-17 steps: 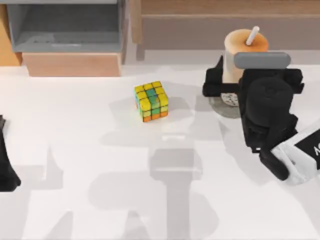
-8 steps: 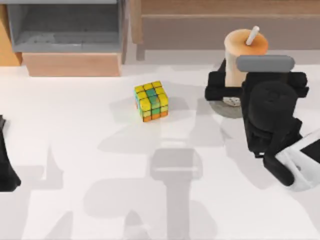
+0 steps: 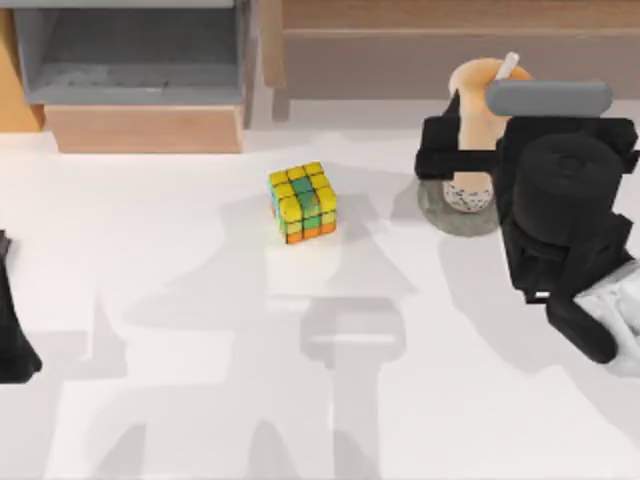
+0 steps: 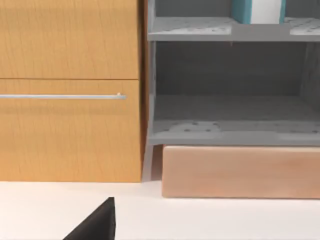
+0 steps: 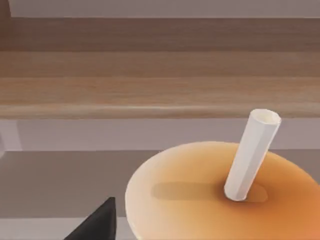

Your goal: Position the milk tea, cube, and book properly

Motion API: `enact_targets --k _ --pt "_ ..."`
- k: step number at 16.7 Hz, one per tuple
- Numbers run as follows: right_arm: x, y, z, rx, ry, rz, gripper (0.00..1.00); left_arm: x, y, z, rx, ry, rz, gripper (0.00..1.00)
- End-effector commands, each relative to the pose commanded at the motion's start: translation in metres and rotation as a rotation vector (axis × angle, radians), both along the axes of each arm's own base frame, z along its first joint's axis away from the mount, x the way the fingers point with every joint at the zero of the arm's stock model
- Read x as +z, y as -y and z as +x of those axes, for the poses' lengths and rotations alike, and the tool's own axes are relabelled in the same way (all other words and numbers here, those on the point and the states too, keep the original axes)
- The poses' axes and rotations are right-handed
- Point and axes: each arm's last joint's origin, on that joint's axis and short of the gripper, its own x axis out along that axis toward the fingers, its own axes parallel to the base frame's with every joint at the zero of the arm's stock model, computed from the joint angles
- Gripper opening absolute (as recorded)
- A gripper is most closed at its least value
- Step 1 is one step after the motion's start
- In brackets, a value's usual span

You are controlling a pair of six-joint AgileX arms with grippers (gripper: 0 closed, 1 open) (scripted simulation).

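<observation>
**Right gripper open at the milk tea over a grey disc, cube alone mid-table**

Along the top edge of the top view, a grey open shelf unit (image 3: 130,50) sits at upper left on a pale wooden base (image 3: 145,128), with a strip of orange wood at the far left edge. A long wooden ledge (image 3: 440,15) runs across the upper right. The white table (image 3: 300,400) fills the rest, crossed by soft grey shadows.

The cube (image 3: 302,202) stands in the upper middle of the frame, yellow squares on top, green and orange on its sides, apart from everything else.

At upper right the milk tea (image 3: 478,130) stands upright, its bottom with dark pearls over a flat grey disc (image 3: 440,215). Whether the cup touches the disc cannot be told. Its orange top and white straw (image 3: 507,66) show just below the ledge. In the right wrist view the orange top (image 5: 200,195) fills the lower part, the straw (image 5: 251,155) leaning out of it, the ledge (image 5: 150,75) behind.

The right gripper (image 3: 470,160) reaches in from the right edge, its black fingers (image 3: 445,160) open at the cup's middle; the bulky black wrist covers the cup's right side.

The left arm (image 3: 12,320) rests at the left edge, lower down; how its fingers stand cannot be told. Its wrist view looks at an orange wooden drawer front (image 4: 70,90) with a thin metal handle (image 4: 62,96), and beside it the grey shelf (image 4: 230,90) holding a teal and white book (image 4: 257,11) on its upper level
</observation>
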Motion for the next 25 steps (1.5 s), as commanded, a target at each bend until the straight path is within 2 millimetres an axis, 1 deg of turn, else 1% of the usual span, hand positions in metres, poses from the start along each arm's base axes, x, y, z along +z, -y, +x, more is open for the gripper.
enact_targets --k 4,6,8,10,12,14,17,20,22,25 --pt "0.001 0.001 0.002 -0.004 0.004 0.002 1.00 0.000 0.000 0.000 0.000 0.000 0.000 1.00" --pt "0.007 -0.009 0.001 0.027 0.013 0.015 1.00 0.000 0.000 0.000 0.000 0.000 0.000 1.00" --pt "0.017 -0.030 0.001 0.092 0.023 0.039 1.00 0.000 0.000 0.000 0.000 0.000 0.000 1.00" --pt "0.026 -0.057 0.005 0.169 0.021 0.065 1.00 0.000 0.000 0.000 0.000 0.000 0.000 1.00" --pt "0.032 -0.087 0.013 0.245 -0.005 0.084 1.00 0.000 0.000 0.000 0.000 0.000 0.000 1.00" --pt "0.035 -0.117 0.026 0.312 -0.056 0.090 1.00 0.000 0.000 0.000 0.000 0.000 0.000 1.00" --pt "0.038 -0.157 0.045 0.395 -0.180 0.071 1.00 0.000 0.000 0.000 0.000 0.000 0.000 1.00" --pt "0.037 -0.187 0.059 0.449 -0.371 0.013 1.00 0.000 0.000 0.000 0.000 0.000 0.000 1.00" --pt "0.032 -0.196 0.065 0.459 -0.539 -0.050 1.00 0.000 0.000 0.000 0.000 0.000 0.000 1.00" --pt "0.026 -0.196 0.074 0.436 -0.786 -0.131 1.00 0.000 0.000 0.000 0.000 0.000 0.000 1.00"
